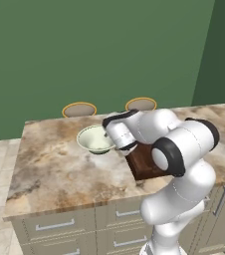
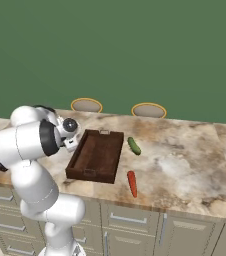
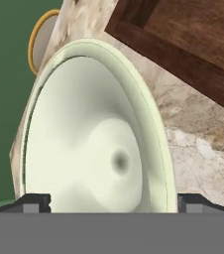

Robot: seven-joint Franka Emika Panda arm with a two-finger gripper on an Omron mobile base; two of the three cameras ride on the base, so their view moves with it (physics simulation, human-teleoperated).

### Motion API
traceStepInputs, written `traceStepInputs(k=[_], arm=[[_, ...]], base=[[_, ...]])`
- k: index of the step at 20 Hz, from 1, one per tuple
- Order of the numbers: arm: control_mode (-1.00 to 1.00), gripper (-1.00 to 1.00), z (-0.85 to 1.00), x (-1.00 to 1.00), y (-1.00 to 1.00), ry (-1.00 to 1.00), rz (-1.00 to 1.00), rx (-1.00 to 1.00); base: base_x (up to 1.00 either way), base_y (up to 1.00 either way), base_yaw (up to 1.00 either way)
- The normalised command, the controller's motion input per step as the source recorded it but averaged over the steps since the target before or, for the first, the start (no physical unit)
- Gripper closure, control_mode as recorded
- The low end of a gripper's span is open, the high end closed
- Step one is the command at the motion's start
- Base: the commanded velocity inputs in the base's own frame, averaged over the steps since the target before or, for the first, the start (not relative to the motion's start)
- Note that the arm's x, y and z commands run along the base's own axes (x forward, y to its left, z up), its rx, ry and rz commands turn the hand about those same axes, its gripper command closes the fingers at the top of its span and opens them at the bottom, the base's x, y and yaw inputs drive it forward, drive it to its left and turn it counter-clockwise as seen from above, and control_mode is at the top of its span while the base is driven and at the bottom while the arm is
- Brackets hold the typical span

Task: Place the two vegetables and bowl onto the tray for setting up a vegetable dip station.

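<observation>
On the marbled stone surface (image 2: pixel 185 155) the dark brown wooden tray (image 2: pixel 96 156), rectangular with raised edges, holds nothing. Left of it sits the round, glossy cream-green bowl (image 1: pixel 95 139), also bare inside. Right of the tray lie the stubby green cucumber (image 2: pixel 134 145) and slim orange carrot (image 2: pixel 132 183). Above the bowl's hollow, the hand (image 3: pixel 113 203) has its fingers spread wide, gripping nothing.

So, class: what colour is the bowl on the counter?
The bowl is pale cream-green, plain and unpatterned; the hand view shows it best.
</observation>
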Motion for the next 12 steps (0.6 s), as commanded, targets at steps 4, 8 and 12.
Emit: traceStepInputs(k=[4, 8, 12], arm=[[-1.00, -1.00, 0.00, -0.06, 0.18, 0.00, -0.05, 0.00], [-1.00, -1.00, -0.04, -0.04, 0.14, 0.00, -0.04, 0.00], [-1.00, -1.00, -0.16, 0.00, 0.06, 0.00, -0.04, 0.00]], base=[[0.00, 0.00, 0.00], [0.00, 0.00, 0.00], [0.00, 0.00, 0.00]])
